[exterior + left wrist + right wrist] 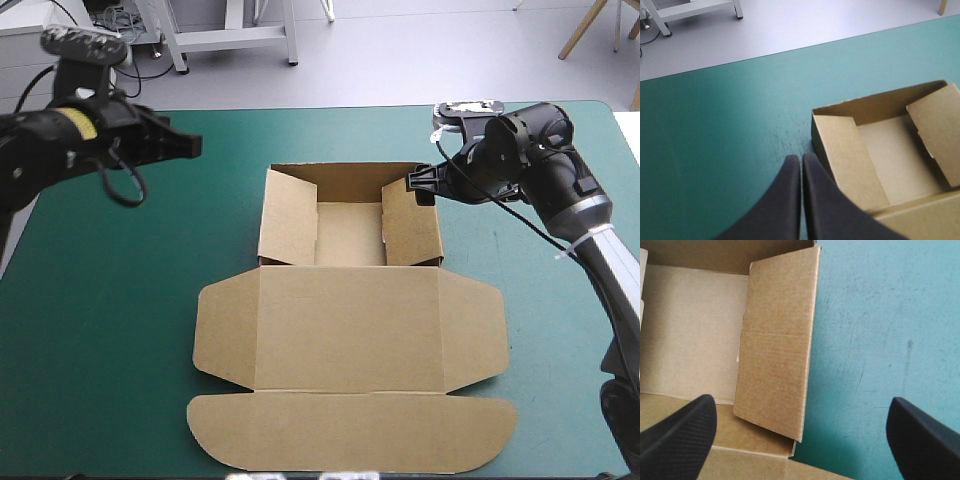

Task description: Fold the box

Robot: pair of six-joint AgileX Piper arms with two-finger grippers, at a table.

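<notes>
Item under inspection: a brown cardboard box (350, 330), a cut sheet partly formed, lying about mid-table on the teal-green cover (100, 330). Its far portion stands as an open tray. The lid lies flat on the near side of the tray, with its side flaps and rounded tuck flap spread out.

Left gripper (801, 159): black fingers pressed together, holding nothing. It hovers off the tray's far-left corner, clear of the board.

Right gripper (800, 402): fingers spread wide, empty. It sits at the tray's far-right corner, with the right wall panel (775, 340) below the open fingers. It is not in contact with the board.

Assessment: the wall stage appears largely complete. Both side panels lean inward over the tray floor rather than lying flat against the walls, so the step in hand is judged to be seating the right panel. The next move calls for the spread fingers to bear on that panel and press it home without dragging the tray sideways. The left gripper is too far off to brace the opposite wall.

Surface: the cover around the tray looks smooth, with faint scuffs. Beyond the tray, past the table's far edge, lies a pale grey floor (790, 25).
</notes>
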